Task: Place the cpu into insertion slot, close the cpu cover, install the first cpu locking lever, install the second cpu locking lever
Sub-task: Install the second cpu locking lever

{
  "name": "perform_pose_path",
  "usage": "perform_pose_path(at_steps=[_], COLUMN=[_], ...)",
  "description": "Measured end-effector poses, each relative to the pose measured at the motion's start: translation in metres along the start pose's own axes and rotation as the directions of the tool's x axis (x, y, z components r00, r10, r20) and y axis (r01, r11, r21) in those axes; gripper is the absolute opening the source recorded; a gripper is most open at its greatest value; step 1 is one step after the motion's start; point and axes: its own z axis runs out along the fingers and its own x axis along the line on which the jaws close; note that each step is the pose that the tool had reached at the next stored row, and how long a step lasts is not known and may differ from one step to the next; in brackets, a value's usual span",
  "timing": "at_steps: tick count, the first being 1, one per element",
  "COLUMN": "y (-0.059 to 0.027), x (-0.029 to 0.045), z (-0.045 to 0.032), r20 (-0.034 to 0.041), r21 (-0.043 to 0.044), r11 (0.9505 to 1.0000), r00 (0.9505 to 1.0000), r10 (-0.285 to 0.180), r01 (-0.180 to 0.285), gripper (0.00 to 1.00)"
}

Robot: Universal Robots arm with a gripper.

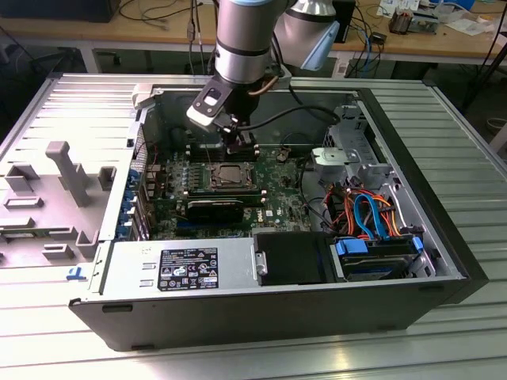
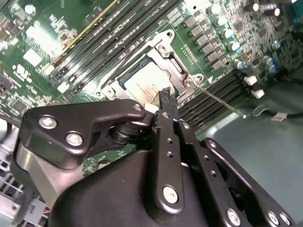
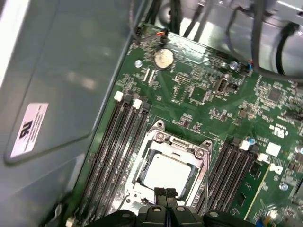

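Observation:
The cpu point(image 3: 166, 174) lies flat in the insertion slot point(image 3: 142, 163) on the green board, its dull silver top showing through the window of the cpu cover point(image 3: 179, 142). The cover lies down over it as a silver frame. My gripper point(image 3: 165, 193) is shut with nothing between its fingers, its tips just above the socket's edge beside the chip. In the second wrist view the black fingertips point(image 2: 165, 96) hang over the cpu point(image 2: 142, 80), and a thin silver locking lever point(image 2: 218, 100) sticks out from the socket's corner across the memory slots. In the exterior view the gripper point(image 1: 238, 147) hovers at the far edge of the socket point(image 1: 230, 175).
Long black memory slots point(image 3: 118, 146) flank the socket on both sides. A black card point(image 1: 215, 210) sits in front of it, a power supply point(image 1: 182, 267) at the case front, and a drive cage with blue and orange cables point(image 1: 371, 214) at the exterior view's right. The grey case wall point(image 3: 61, 71) is close.

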Motion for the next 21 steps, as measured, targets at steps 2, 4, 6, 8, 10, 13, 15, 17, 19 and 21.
perform_pose_path(at_steps=[2,4,6,8,10,13,15,17,19,21], y=[0.0000,0.0000,0.0000,0.0000,0.0000,0.0000,0.0000,0.0000,0.0000,-0.0001], x=[0.0000,0.0000,0.0000,0.0000,0.0000,0.0000,0.0000,0.0000,-0.0001,-0.0002], z=[0.0000,0.0000,0.0000,0.0000,0.0000,0.0000,0.0000,0.0000,0.0000,0.0000], r20=[0.0024,0.0038,0.0057,0.0070,0.0080,0.0092,0.0096,0.0100,0.0096,0.0092], r21=[0.0013,0.0022,0.0034,0.0042,0.0050,0.0058,0.0061,0.0064,0.0062,0.0060], r11=[0.9995,0.9985,0.9965,0.9947,0.9930,0.9908,0.9891,0.9877,0.9866,0.9850], r00=[0.9995,0.9985,0.9965,0.9946,0.9930,0.9908,0.9890,0.9876,0.9866,0.9850], r10=[-0.033,-0.055,-0.084,-0.103,-0.118,-0.135,-0.147,-0.157,-0.163,-0.173], r01=[0.033,0.055,0.083,0.103,0.118,0.135,0.147,0.156,0.163,0.172], gripper=[0.11,0.11,0.11,0.11,0.11,0.11,0.11,0.11,0.11,0.11])
